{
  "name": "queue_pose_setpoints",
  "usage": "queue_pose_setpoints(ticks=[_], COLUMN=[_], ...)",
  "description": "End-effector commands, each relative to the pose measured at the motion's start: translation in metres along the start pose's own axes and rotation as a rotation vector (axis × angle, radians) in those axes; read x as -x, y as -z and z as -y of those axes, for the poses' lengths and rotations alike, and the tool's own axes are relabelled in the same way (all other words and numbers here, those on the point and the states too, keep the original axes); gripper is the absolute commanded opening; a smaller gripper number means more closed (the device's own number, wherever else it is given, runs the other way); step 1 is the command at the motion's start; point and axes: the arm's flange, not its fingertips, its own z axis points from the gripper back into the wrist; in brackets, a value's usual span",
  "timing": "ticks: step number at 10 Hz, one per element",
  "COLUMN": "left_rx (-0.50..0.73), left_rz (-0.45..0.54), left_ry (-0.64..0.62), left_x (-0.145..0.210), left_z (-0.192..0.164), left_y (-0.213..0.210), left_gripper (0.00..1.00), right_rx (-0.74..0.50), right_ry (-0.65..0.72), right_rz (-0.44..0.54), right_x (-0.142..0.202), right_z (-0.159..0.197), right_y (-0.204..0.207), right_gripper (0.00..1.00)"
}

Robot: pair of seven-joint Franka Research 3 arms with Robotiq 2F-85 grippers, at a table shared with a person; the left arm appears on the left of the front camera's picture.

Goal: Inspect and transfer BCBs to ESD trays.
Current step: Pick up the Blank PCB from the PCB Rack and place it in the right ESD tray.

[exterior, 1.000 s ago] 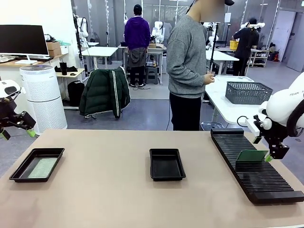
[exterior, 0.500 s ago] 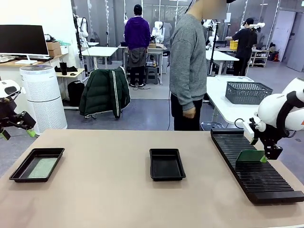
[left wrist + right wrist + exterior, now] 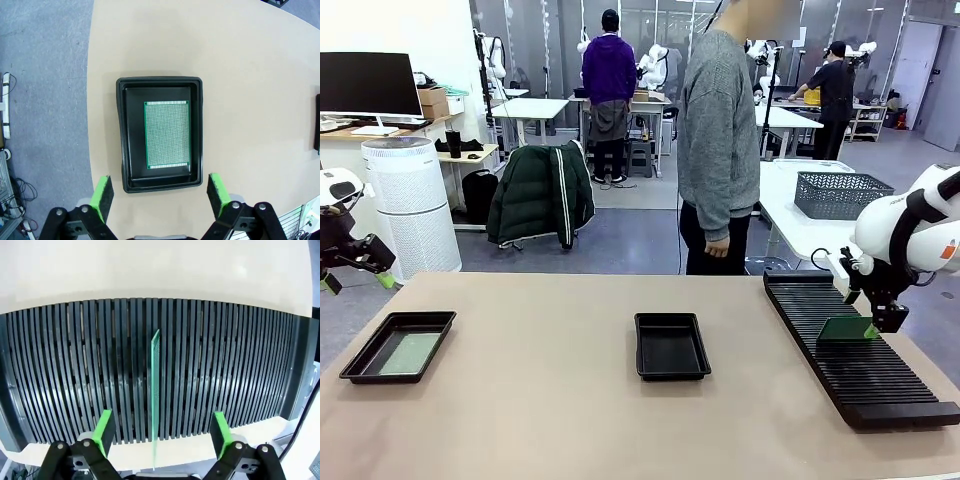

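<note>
BCB point(image 3: 155, 390): thin green board, seen edge-on, stood upright in a slot of the black ribbed rack point(image 3: 60, 365) | your right gripper point(image 3: 162, 432) was spread wide, pads clear of it, board between them at 12 o'clock | your left gripper point(image 3: 160, 196) was spread too, second BCB point(image 3: 167, 135), pale and speckled, flat in ESD tray point(image 3: 122, 135) at 12 o'clock

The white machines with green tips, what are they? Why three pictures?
They are two robot arms, each ending in a pincer with two green-padded fingers. One picture looks across the table at a person; the other two come from cameras on the wrists. The left pincer is open above a black tray with a green circuit board lying in it. A second tray in the middle is empty. The right pincer is open, a finger either side of another board standing on edge in a slotted rack. Nothing is held.
</note>
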Motion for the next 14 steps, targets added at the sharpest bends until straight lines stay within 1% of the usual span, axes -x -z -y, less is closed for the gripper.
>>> queue_pose_setpoints(ticks=[1, 4, 5, 6, 7, 8, 9, 10, 11, 12, 13, 14], left_rx=[-0.005, -0.005, -0.005, -0.005, -0.005, -0.005, -0.005, -0.005, -0.005, -0.005, -0.005, -0.005], left_rz=[-0.003, -0.003, -0.003, -0.003, -0.003, -0.003, -0.003, -0.003, -0.003, -0.003, -0.003, -0.003], left_ry=[0.004, 0.004, 0.004, 0.004, 0.004, 0.004, 0.004, 0.004, 0.004, 0.004, 0.004, 0.004], left_x=[0.0, 0.0, 0.0, 0.0, 0.0, 0.0, 0.0, 0.0, 0.0, 0.0, 0.0, 0.0], left_z=[-0.0026, -0.0026, -0.0026, -0.0026, -0.0026, -0.0026, -0.0026, -0.0026, -0.0026, -0.0026, -0.0026, -0.0026], left_y=[0.0015, 0.0015, 0.0015, 0.0015, 0.0015, 0.0015, 0.0015, 0.0015, 0.0015, 0.0015, 0.0015, 0.0015], left_gripper=[1.0, 1.0, 1.0, 1.0, 1.0, 1.0, 1.0, 1.0, 1.0, 1.0, 1.0, 1.0], right_rx=[-0.002, -0.013, -0.016, -0.018, -0.02, -0.025, -0.027, -0.029, -0.033, -0.032, -0.034, -0.035], right_ry=[-0.006, -0.026, -0.026, -0.028, -0.032, -0.031, -0.032, -0.031, -0.033, -0.034, -0.031, -0.029], right_rz=[0.016, 0.024, 0.028, 0.032, 0.04, 0.038, 0.042, 0.042, 0.041, 0.041, 0.04, 0.038], right_x=[0.0051, 0.004, 0.0032, 0.0025, 0.0021, 0.0006, -0.0004, -0.0012, -0.0021, -0.0033, -0.0031, -0.0027], right_z=[0.0027, 0.0026, 0.0025, 0.0024, 0.0023, 0.0025, 0.0025, 0.0025, 0.0026, 0.0024, 0.0029, 0.0032], right_y=[0.0022, 0.0021, 0.0025, 0.0023, 0.0024, 0.0026, 0.0022, 0.0017, 0.0015, 0.0008, 0.0009, 0.001], right_gripper=[1.0, 1.0, 0.92, 0.91, 0.84, 0.82, 0.74, 0.73, 0.65, 0.64, 0.56, 0.55])
